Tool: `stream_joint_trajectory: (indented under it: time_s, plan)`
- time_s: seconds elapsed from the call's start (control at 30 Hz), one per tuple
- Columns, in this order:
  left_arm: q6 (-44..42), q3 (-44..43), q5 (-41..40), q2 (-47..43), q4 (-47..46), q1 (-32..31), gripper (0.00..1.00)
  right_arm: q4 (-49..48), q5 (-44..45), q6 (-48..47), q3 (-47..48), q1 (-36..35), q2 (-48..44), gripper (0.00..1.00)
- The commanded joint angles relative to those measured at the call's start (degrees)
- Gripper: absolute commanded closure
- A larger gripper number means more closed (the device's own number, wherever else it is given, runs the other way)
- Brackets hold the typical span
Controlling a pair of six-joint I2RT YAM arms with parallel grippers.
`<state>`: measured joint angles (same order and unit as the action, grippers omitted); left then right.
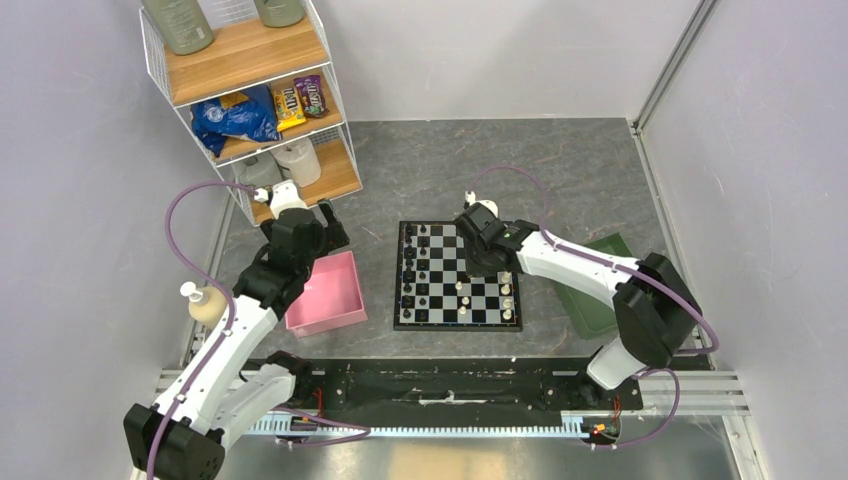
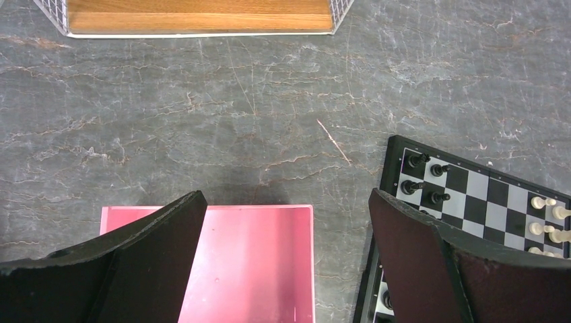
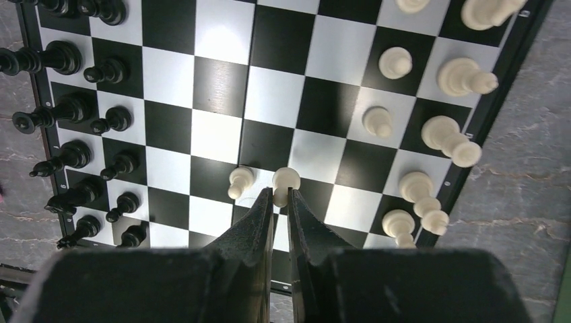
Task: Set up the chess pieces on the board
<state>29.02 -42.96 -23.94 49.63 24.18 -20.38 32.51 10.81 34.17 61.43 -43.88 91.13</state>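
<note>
The left gripper point(image 2: 286, 200) is hanging wide open and empty over the pink tray point(image 2: 256, 269), seemingly waiting its turn. On the chessboard point(image 3: 215, 87), sixteen black pieces point(image 3: 111, 120) are lining the left edge and roughly twelve white pieces point(image 3: 464, 75) are standing at right. Mid-board, beside one loose pawn point(image 3: 240, 180), the right gripper point(image 3: 279, 195) is pinching one white pawn point(image 3: 286, 178), probably to carry it to its home square.

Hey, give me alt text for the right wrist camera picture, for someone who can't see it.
The right claw pinches a white pawn at mid-board, beside a second white pawn. Two rows of black pieces line the picture's left side, and other white pieces cluster along its right.
</note>
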Motion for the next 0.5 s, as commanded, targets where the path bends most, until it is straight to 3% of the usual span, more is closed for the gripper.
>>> stream_joint_trajectory:
  time_s: [0.0, 0.47]
  plan:
    - [-1.7, 0.1, -1.9, -0.8, -0.4, -0.2, 0.0, 0.7, 3.1, 1.6, -2.5, 1.3, -3.7, 0.83]
    - [-1.9, 0.4, -2.7, -0.6, -0.3, -0.2, 0.0, -1.2, 1.1, -1.3, -5.4, 6.5, -4.0, 0.82]
